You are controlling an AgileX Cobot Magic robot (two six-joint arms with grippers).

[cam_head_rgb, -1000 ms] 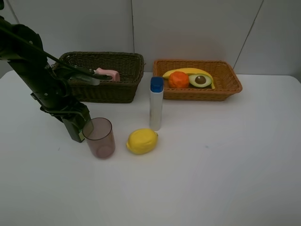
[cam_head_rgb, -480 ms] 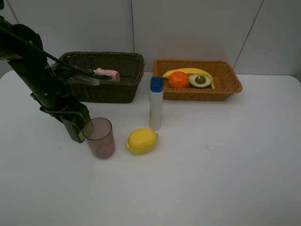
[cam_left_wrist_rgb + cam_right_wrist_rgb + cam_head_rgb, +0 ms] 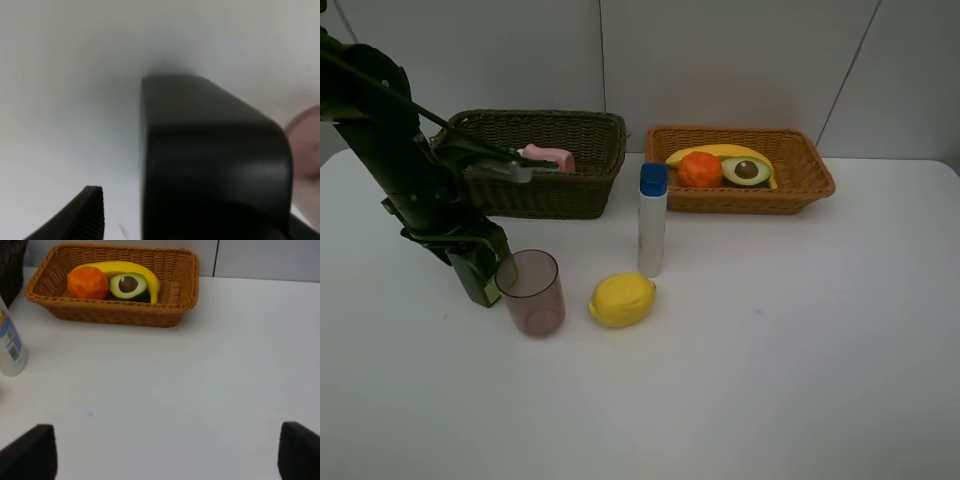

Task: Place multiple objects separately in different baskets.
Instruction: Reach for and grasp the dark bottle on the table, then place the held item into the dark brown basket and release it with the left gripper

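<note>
From the exterior high camera, the left hand [image 3: 485, 283] hangs low just beside the pinkish tumbler [image 3: 532, 293] on the white surface [image 3: 800, 350], near the lemon [image 3: 621, 299] and the upright blue-capped bottle [image 3: 651, 225]. A pink bottle [image 3: 550, 157] lies in the dark basket [image 3: 555, 197]. Banana [image 3: 720, 152], orange [image 3: 699, 169] and avocado [image 3: 747, 170] sit in the orange-tan basket [image 3: 812, 186].

Left wrist: the fingers grasp a dark box, with the tumbler outside them.

Right wrist: the right hand [image 3: 167, 455] is released over the surface.
</note>
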